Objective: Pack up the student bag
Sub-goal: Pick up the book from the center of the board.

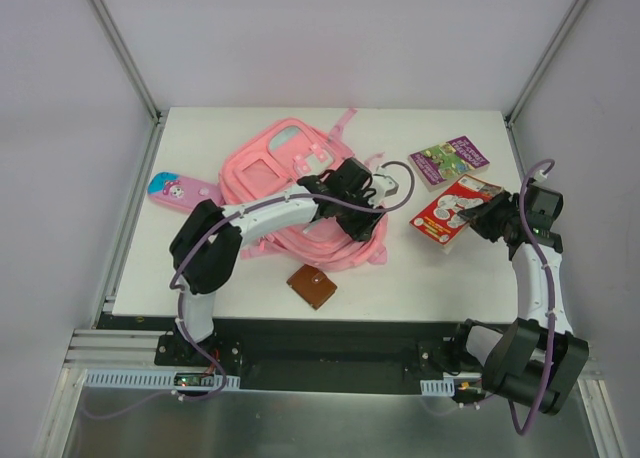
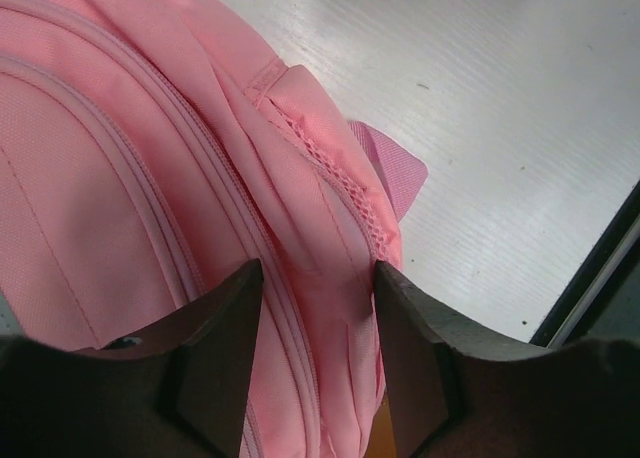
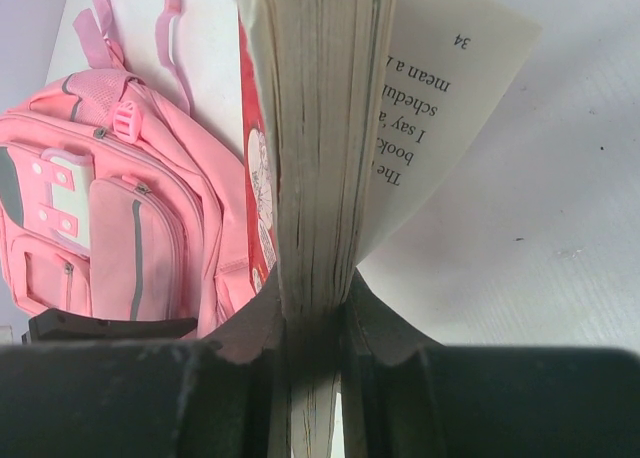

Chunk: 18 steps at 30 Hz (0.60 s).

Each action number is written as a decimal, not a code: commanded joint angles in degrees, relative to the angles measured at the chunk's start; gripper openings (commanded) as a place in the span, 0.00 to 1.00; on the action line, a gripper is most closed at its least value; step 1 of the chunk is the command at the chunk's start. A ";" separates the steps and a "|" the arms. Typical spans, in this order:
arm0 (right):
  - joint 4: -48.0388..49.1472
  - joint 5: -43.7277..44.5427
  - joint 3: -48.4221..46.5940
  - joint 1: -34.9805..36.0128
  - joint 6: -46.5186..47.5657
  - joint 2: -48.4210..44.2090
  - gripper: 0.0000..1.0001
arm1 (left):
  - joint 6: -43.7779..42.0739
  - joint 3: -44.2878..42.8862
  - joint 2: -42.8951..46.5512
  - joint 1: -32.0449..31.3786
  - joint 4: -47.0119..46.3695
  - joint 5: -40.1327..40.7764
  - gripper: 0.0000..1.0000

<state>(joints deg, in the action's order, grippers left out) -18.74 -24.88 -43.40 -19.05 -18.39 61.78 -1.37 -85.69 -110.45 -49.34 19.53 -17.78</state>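
The pink student bag (image 1: 268,174) lies flat in the middle of the table, front pockets up. My left gripper (image 1: 385,193) is at the bag's right side. In the left wrist view its fingers (image 2: 318,273) straddle a creased fold of the bag's (image 2: 120,178) edge, and the fabric fills the gap and touches both fingers. To the right, my right gripper (image 1: 478,215) is shut on a red-covered book (image 1: 445,213). The right wrist view shows the book's page block (image 3: 320,128) clamped between the jaws (image 3: 315,283), one page splayed, with the bag (image 3: 110,208) behind on the left.
A purple book (image 1: 448,160) lies at the back right. A brown wallet (image 1: 312,286) sits near the front edge, below the bag. A small pink cartoon pencil case (image 1: 180,190) lies at the left. The bag's straps (image 1: 395,178) trail toward the right.
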 commanded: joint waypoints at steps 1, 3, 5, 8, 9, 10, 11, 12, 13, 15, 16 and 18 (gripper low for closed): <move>1.78 -1.83 -1.08 -0.46 -0.50 -0.96 0.01 | -0.31 -2.37 -1.08 -1.63 1.92 -1.64 0.43; 1.78 -1.83 -0.99 -0.46 -0.50 -0.96 0.01 | -0.22 -2.81 -1.95 -1.98 2.09 -1.64 0.28; 1.78 -1.83 -0.99 -0.55 -0.59 -0.96 0.01 | -0.13 -3.17 -2.31 -2.16 2.44 -1.82 0.23; 1.78 -1.92 -0.99 -0.46 -0.42 -0.96 0.01 | -0.22 -3.60 -2.49 -2.16 2.71 -1.56 0.15; 1.78 -2.01 -0.99 -0.55 -0.42 -1.05 0.01 | -0.30 -3.61 -2.49 -2.25 2.79 -1.38 0.07; 1.78 -2.01 -0.99 -0.55 -0.50 -1.05 0.01 | -0.39 -3.78 -2.40 -2.16 2.97 -1.29 0.00; 1.78 -2.18 -1.16 -0.55 -0.42 -1.05 0.01 | -0.30 -3.87 -2.22 -2.16 3.23 -1.12 0.00; 1.78 -2.53 -1.16 -0.55 -0.33 -1.05 0.01 | -0.30 -3.87 -1.53 -2.25 3.23 -0.85 0.00; 1.78 -2.71 -1.16 -0.46 -0.33 -1.13 0.01 | -0.30 -3.96 -1.17 -2.25 3.23 -0.33 0.00; 1.52 -3.50 -1.60 -0.55 -0.07 -1.31 0.01 | -0.13 -3.96 1.02 -2.25 3.23 0.37 0.00; 1.60 -3.85 -1.69 -0.55 0.20 -1.48 0.01 | -0.30 -4.22 1.99 -2.16 3.32 0.90 0.00; 1.52 -5.78 -2.13 -0.55 0.55 -1.66 0.01 | -0.39 -4.66 5.41 -2.07 3.24 1.69 0.00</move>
<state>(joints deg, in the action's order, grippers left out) -18.74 -25.89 -43.40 -19.05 -18.35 61.78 -1.93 -87.74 -112.22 -50.94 21.32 -17.02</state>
